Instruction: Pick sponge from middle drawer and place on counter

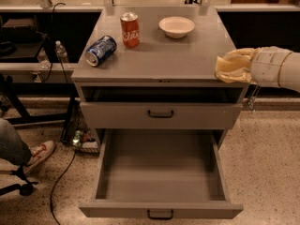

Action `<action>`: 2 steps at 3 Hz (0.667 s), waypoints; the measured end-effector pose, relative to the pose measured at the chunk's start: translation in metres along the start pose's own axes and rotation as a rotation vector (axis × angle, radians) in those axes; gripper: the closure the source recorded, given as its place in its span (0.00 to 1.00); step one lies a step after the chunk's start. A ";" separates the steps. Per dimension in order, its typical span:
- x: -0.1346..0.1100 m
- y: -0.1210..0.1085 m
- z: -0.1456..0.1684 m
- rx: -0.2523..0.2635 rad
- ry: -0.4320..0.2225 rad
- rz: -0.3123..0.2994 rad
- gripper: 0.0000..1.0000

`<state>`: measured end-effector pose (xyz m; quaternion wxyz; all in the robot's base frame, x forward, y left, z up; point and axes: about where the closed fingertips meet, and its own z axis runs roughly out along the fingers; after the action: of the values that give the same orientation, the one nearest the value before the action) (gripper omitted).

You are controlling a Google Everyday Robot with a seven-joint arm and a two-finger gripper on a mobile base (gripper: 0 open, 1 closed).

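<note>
My gripper [233, 70] comes in from the right on a white arm and is shut on the pale-yellow sponge [229, 60]. It holds the sponge at the right front corner of the counter [159, 55], overlapping its edge in the view. I cannot tell whether the sponge touches the counter. The middle drawer [159, 170] is pulled fully out below, and its flat floor is bare. Its dark handle [160, 214] is at the bottom edge. The sponge hides the fingertips.
On the counter stand a red soda can [130, 29] and a white bowl [176, 26], and a blue can [100, 50] lies on its side. A closed drawer front [161, 114] sits above the open one. At the left are a person's shoe [40, 153], a chair base and floor cables.
</note>
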<state>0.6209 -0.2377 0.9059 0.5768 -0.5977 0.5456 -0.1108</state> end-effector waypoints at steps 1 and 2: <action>-0.001 0.002 0.002 0.002 -0.005 0.012 1.00; -0.013 -0.012 0.039 0.059 -0.088 0.102 1.00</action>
<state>0.6518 -0.2083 0.9106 0.6225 -0.5564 0.5458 -0.0708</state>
